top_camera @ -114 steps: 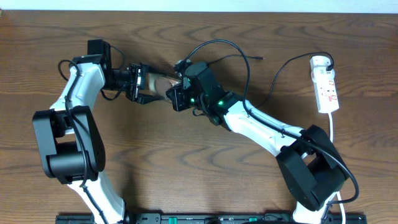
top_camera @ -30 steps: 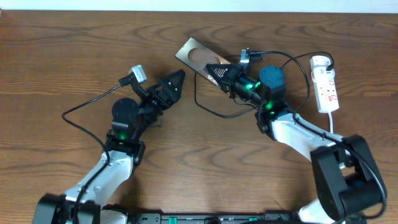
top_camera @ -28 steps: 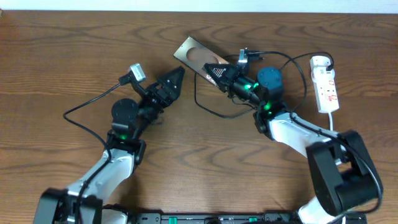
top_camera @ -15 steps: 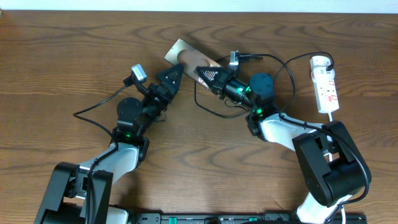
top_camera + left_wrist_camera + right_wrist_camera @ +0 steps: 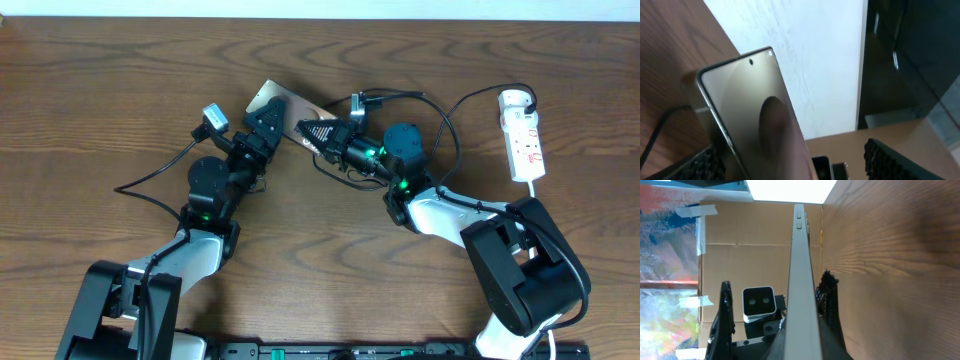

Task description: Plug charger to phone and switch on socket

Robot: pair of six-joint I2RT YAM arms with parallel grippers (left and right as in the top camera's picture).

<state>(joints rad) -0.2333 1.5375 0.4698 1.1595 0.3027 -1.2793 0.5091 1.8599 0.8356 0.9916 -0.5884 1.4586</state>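
Flat grey-gold phone (image 5: 276, 102) sits upper centre of the wooden worktop (image 5: 100, 80), between both claws. Left claw (image 5: 268, 122) spread wide around its upper-left end; right claw (image 5: 316, 131) at the other end, gripping it. Thin black charger cable (image 5: 440, 110) loops toward the white power strip (image 5: 523, 135), upper right.

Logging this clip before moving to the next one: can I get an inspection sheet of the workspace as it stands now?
Surface: brown wood-grain table, bare wood showing.
Job's things: phone held off the table between both arms, edge-on in the right wrist view; socket at the far right edge, switch state unreadable.
Clutter: nothing seen.
Grippers: left tool at the phone's far-left end, right tool on its other end; left open, right closed on the phone.
Cables: charger loops from the socket toward the right arm; plug tip not visible. White socket cord runs toward the front edge.
Surroundings: cardboard and a white wall beyond the table.
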